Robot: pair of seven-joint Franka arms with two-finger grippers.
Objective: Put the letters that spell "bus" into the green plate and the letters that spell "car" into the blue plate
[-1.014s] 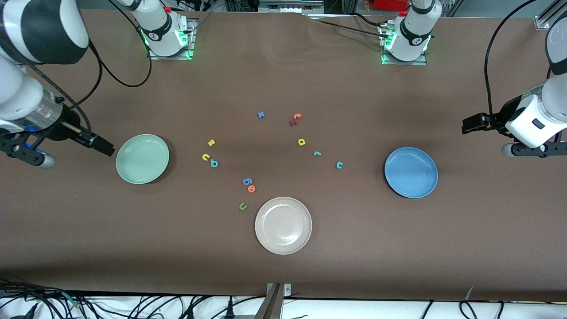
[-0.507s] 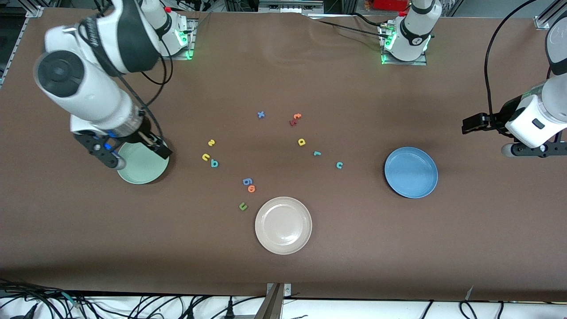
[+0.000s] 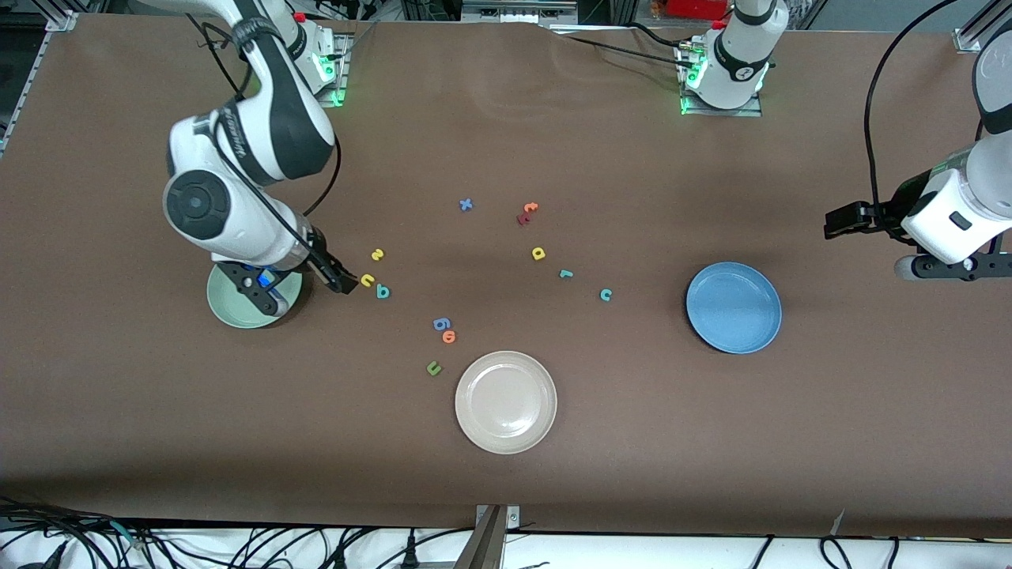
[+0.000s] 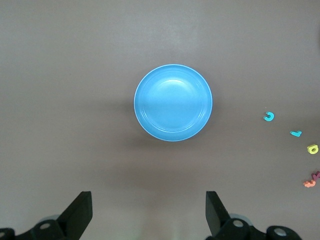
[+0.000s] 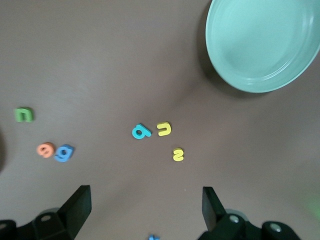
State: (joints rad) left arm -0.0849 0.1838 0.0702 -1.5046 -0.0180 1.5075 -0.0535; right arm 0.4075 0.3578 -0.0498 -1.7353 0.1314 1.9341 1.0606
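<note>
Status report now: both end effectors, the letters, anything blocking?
Right end effector open, over table beside green plate. Left end effector open, waiting by blue plate. Yellow "u", teal "b" on table. Nothing blocking.
</note>
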